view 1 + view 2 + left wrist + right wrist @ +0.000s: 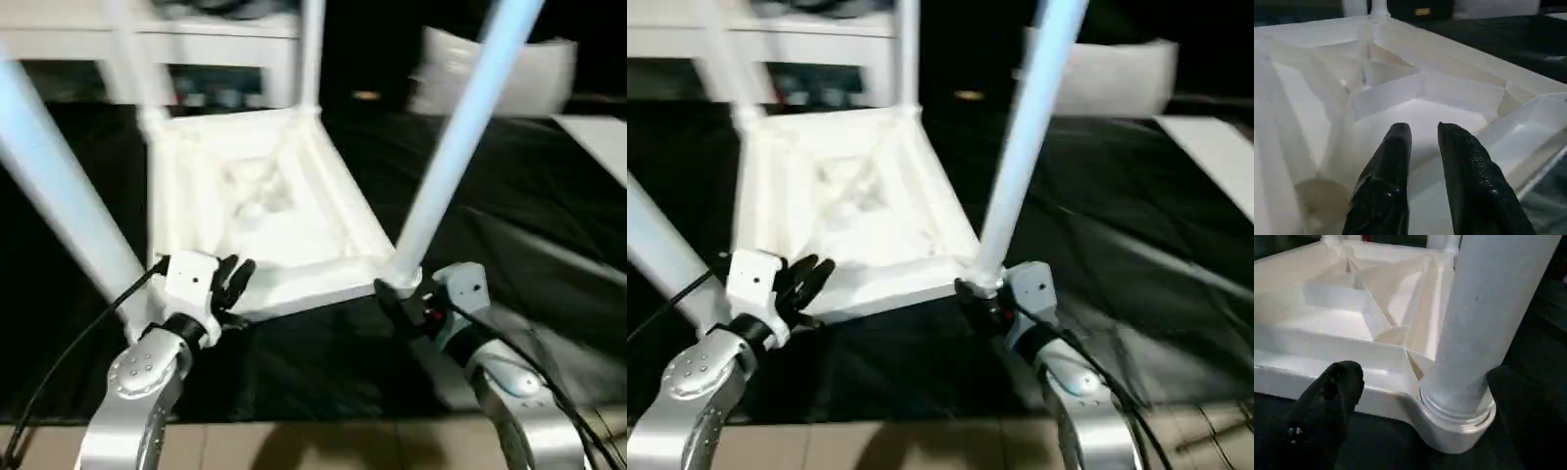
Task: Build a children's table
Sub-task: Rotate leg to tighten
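One children's table lies upside down with four legs fitted. The left hand is nearly clenched, empty; the right hand straddles one leg's base, released.

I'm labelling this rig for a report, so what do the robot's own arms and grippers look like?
Both forearms are silver metal with round screwed joints. The left gripper and right gripper each have a white housing and two black fingers. Black cables trail along both arms.

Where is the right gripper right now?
In the head view, the right gripper is at the table top's near right corner, its open fingers either side of the leg standing there.
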You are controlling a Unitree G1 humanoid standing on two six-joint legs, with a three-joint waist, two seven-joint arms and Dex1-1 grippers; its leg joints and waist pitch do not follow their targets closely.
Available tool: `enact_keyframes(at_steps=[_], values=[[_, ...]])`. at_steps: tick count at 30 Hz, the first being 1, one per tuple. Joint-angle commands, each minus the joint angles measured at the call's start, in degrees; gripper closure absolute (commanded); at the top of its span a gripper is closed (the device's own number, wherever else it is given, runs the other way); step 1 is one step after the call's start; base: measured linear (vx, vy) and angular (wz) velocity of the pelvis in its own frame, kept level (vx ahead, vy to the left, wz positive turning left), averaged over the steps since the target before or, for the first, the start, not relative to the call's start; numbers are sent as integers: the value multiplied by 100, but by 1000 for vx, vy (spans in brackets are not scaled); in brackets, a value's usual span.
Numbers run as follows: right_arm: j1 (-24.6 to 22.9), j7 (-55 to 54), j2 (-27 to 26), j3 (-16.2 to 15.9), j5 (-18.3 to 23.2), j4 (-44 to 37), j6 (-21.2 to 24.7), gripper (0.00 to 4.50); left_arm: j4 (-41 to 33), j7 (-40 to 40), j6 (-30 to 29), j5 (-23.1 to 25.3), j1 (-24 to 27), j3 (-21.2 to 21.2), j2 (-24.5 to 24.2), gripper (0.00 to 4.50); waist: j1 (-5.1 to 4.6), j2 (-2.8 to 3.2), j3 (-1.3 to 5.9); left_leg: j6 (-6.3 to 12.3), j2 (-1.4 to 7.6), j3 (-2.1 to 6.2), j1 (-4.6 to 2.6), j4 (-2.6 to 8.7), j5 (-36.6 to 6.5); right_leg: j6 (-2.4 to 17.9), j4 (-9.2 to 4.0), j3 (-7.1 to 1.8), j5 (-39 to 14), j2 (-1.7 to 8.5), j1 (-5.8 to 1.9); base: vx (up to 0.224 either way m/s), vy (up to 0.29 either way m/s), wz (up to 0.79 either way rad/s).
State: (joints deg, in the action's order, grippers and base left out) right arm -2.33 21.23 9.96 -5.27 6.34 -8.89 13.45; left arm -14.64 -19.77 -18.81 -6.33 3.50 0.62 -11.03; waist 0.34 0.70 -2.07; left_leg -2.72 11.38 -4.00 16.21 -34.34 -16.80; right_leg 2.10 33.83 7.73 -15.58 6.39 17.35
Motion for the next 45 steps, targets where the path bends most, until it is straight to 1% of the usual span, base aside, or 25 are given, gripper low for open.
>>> enact_keyframes(at_steps=[1,2,3,4,5,6,7,8,9,10,11,12,13,14,15,16,17,18,19,20,21,25,31,36,45], values=[[3,0,72,51,8,-86,-30,0,18,-71,-48,-49,-86,-93,-5,339,-71,9,241,2014,-134,-107,-64,334,1000,1101,-238,-139,-420,-119,-173,56,41,-1],[12,-11,85,52,-16,-52,-55,0,41,-122,-39,-66,-99,-106,-30,339,-12,21,262,1951,-214,-188,25,291,1071,1136,-282,-187,-431,-88,-294,56,41,-1],[16,-18,92,56,-27,-39,-67,0,51,-143,-31,-71,-105,-113,-40,339,38,-33,334,1813,-342,-308,224,181,1192,1135,-359,-313,-505,-33,-548,0,0,0],[20,-22,103,62,-28,-33,-70,0,67,-170,-30,-77,-116,-123,-54,339,81,-45,374,1740,-414,-324,339,119,1338,1108,-372,-384,-384,-56,-674,94,-9,-1],[23,-27,111,71,-27,-33,-72,0,87,-217,-29,-86,-131,-141,-81,339,78,-5,383,1668,-426,-299,351,105,1628,1118,-322,-362,-128,-120,-680,94,-9,-1],[27,-31,123,92,-28,-33,-79,0,121,-285,-4,-89,-159,-174,-126,339,60,20,382,1655,-400,-272,284,120,1783,1116,-281,-312,4,-166,-618,93,-12,3],[31,-37,125,112,-27,-30,-89,0,165,-374,54,-102,-185,-199,-182,339,-16,43,373,1732,-337,-185,64,156,2116,1071,-185,-201,187,-272,-443,89,-10,4],[31,-38,125,117,-26,-29,-91,0,177,-399,74,-106,-192,-206,-196,339,-58,52,385,1858,-298,-103,-60,145,2510,1032,-100,-167,391,-312,-322,89,-10,4],[35,-38,127,125,-27,-22,-101,0,220,-480,110,-109,-214,-229,-250,339,-228,32,477,2380,-138,260,-503,48,3879,699,205,-173,837,-299,161,91,-34,-2],[43,-35,137,136,-25,-6,-114,0,276,-564,181,-98,-254,-261,-311,339,-208,13,474,2449,-104,318,-611,7,4240,634,247,-222,953,-244,319,58,-58,-4],[68,-17,162,165,-5,32,-128,0,365,-720,278,-97,-336,-311,-399,339,-240,-77,481,2442,-144,342,-588,-48,4583,525,245,-338,1235,-187,342,58,-58,-4],[87,-6,183,181,16,54,-138,0,409,-824,320,-113,-387,-341,-445,339,-97,-220,450,2124,-666,45,72,-253,4399,494,247,-635,2652,-225,-226,0,0,0],[100,8,198,194,30,64,-149,0,431,-889,337,-125,-419,-360,-469,339,22,-226,427,1802,-700,-101,361,-253,3571,662,219,-836,3839,-246,-379,0,0,0],[110,21,208,203,42,69,-158,0,446,-938,340,-140,-443,-372,-488,320,45,-195,429,1553,-591,-115,415,-228,3428,780,303,-909,4397,-213,-378,0,0,0],[134,58,229,225,76,80,-168,0,484,-1020,338,-187,-501,-382,-503,309,82,-127,480,962,-494,-149,379,-248,3682,787,455,-948,5541,-376,-397,-11,-36,27],[192,173,304,234,119,86,-186,0,569,-1169,270,-281,-640,-407,-532,304,100,-75,441,417,-456,-205,323,-227,3442,607,453,-970,5835,-500,-354,-27,-43,22],[197,182,311,234,121,85,-186,0,574,-1180,256,-290,-651,-409,-533,301,126,-97,414,202,-441,-234,316,-187,3148,489,392,-980,5731,-517,-344,-27,-43,22],[238,251,346,244,160,86,-181,0,623,-1243,148,-302,-750,-456,-563,291,177,-98,380,-110,-361,-275,299,-76,2333,359,306,-1007,5301,-440,-316,-55,-34,21],[258,277,352,255,186,90,-176,0,646,-1258,101,-286,-795,-485,-579,265,231,-85,363,-227,-243,-305,203,38,1647,315,221,-1005,4603,-356,-230,-79,-21,29],[283,307,370,261,194,103,-167,0,721,-1278,135,-253,-859,-536,-600,265,252,-77,376,-192,-188,-314,170,89,1439,338,213,-995,4286,-337,-200,-79,-21,29],[319,352,398,251,205,138,-161,0,826,-1374,155,-237,-942,-606,-627,253,286,-14,332,-341,-103,-283,236,209,1021,460,152,-938,3182,-298,-182,-102,0,16],[434,494,491,181,193,288,-183,0,1074,-1620,121,-218,-1181,-757,-686,227,287,-11,260,-472,-53,-297,206,319,32,677,8,-881,1241,-224,-69,-109,18,2],[743,768,550,126,243,507,-188,0,1591,-2138,140,-144,-1785,-1028,-924,175,216,-28,240,-437,-61,-319,278,370,-340,748,-96,-905,307,-170,-21,-92,12,-2],[710,1194,594,122,646,271,-53,0,2371,-2734,368,-8,-2464,-1365,-986,151,181,-36,252,-352,-84,-334,308,366,-268,799,-128,-934,287,-179,3,-24,0,0],[455,1667,820,105,973,-53,20,0,3622,-3666,813,207,-3384,-1881,-908,151,178,-22,362,-334,-127,-337,395,317,765,870,-26,-908,2140,-229,-93,0,0,0]])
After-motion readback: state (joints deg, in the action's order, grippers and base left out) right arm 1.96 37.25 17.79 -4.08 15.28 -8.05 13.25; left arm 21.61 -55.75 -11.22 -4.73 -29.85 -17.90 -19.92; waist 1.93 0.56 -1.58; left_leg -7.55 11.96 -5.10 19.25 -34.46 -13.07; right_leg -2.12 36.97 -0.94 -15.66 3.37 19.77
